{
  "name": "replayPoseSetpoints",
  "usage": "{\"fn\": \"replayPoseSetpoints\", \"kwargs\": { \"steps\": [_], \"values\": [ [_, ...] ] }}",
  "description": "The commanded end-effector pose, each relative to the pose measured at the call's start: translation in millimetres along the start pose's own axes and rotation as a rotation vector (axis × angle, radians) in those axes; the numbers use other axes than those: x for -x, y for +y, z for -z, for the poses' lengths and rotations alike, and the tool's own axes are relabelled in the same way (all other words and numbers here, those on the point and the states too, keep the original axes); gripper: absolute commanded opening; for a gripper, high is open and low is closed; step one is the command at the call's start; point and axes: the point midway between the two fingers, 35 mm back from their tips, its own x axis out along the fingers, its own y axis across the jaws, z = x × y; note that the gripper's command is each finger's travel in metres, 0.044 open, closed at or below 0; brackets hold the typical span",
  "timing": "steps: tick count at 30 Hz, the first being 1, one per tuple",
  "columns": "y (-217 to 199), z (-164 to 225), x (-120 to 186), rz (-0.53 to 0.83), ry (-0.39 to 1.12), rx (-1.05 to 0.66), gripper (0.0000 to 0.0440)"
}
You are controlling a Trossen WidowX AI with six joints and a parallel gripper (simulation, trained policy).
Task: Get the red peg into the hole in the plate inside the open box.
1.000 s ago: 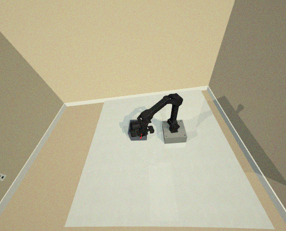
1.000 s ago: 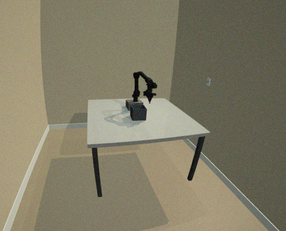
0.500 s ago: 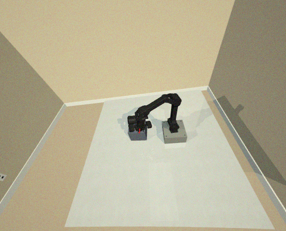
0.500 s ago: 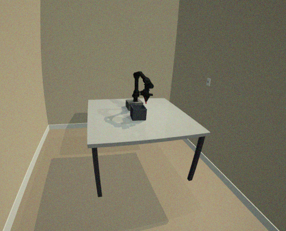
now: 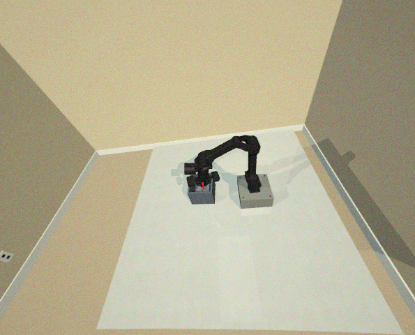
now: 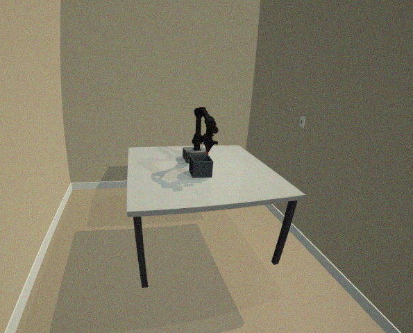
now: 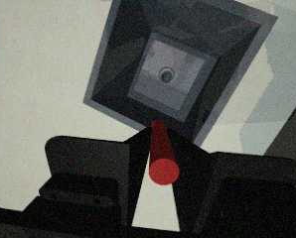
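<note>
- Carry step: our jaws [image 5: 203, 183] [image 6: 208, 148] clamp the red peg [image 5: 202, 185] [image 6: 207, 153] [image 7: 163, 164], near the box's [image 5: 201, 197] [image 6: 201, 169] [image 7: 90, 74] rim.
- Peg not in the hole [image 7: 166, 74] yet.
- Next, we likely centre over it, then lower.

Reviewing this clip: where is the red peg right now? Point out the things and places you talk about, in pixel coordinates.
The red peg [image 5: 202, 185] [image 6: 207, 153] [image 7: 164, 171] is between the end effector's [image 7: 158, 130] fingers; in the wrist view its far tip appears at the near rim of the open box [image 5: 201, 197] [image 6: 201, 168] [image 7: 90, 74].
</note>
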Motion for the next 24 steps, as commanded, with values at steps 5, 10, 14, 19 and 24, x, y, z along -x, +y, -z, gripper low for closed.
{"fn": "replayPoseSetpoints", "kwargs": {
  "steps": [5,10,14,19,24],
  "values": [
    [0,-16,-10,0.024,0.011,0.002,0.0000],
    [-1,-26,-21,0.041,0.017,-0.002,0.0000],
    [-3,-31,-33,0.052,0.028,-0.010,0.0000],
    [-3,-36,-46,0.056,0.043,-0.018,0.0000],
    [-3,-44,-57,0.057,0.052,-0.020,0.0002]
  ]
}}
